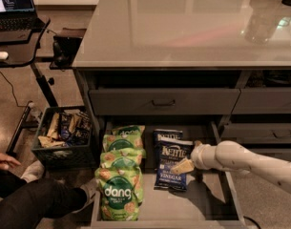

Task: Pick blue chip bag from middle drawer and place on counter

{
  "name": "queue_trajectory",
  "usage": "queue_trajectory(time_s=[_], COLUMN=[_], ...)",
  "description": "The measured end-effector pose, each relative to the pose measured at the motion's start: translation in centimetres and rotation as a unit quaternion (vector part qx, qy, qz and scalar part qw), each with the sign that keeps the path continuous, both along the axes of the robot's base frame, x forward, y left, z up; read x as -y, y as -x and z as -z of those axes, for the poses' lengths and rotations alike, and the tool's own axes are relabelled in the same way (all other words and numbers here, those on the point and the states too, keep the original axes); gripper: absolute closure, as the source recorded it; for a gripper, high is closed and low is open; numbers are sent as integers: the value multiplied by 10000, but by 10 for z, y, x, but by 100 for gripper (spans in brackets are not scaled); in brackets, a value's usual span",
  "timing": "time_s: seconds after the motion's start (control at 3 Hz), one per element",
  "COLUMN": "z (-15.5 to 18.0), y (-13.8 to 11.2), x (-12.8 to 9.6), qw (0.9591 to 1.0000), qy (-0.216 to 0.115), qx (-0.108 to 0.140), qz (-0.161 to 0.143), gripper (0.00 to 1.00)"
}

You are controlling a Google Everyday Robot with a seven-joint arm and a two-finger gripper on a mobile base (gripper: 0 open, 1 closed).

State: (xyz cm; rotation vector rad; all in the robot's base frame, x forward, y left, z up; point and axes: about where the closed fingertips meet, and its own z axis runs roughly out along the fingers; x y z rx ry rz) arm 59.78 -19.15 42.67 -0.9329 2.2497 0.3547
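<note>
The blue chip bag [171, 165], navy with a white Kettle logo and "vinegar" lettering, lies in the open middle drawer [209, 209], partly over a darker twin Kettle bag [165, 135] behind it. My gripper [181, 166] reaches in from the right on a white arm and sits over the bag's right side, fingertips low at its surface. The counter [183, 27] is the wide glossy grey top above the drawers.
Several green dang bags [120, 175] fill the drawer's left half. A closed drawer front with a dark handle [163, 101] is above. A black crate of snacks [64, 135] stands on the floor at left. A person's leg [35, 204] and a black desk with a laptop [14, 4] are at left.
</note>
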Motion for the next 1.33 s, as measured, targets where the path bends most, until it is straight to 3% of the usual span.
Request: queue_trajectory(time_s=[0.67, 1.33], z=[47, 48], y=[7, 7], x=[-24, -25], qw=[9996, 9995], qy=[-13, -13], qx=[-289, -292], qz=[-77, -80], gripper=[0, 40])
